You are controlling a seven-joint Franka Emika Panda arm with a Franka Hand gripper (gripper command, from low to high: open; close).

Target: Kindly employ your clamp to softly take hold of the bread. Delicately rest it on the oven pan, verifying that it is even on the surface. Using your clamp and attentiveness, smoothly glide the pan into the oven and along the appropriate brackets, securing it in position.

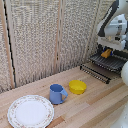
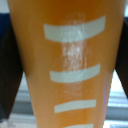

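White boxy clamp (image 1: 106, 48) closed on small orange-brown bread (image 1: 106, 52), held just above dark wire-bar oven pan (image 1: 114, 62), exterior view's right. Wrist view: bread (image 2: 67, 65) fills frame between dark fingers (image 2: 9, 75).

- White, rounded, glossy plastic arm segments (image 1: 116, 22) at the far right of the exterior view, with dark bands and shadowed gaps at the joints.
- White boxy gripper block (image 1: 111, 44) with a flat grey underside; its short dark fingers are barely resolved.
- Dark finger surfaces (image 2: 10, 70) flank the wrist view's edges, blurred.
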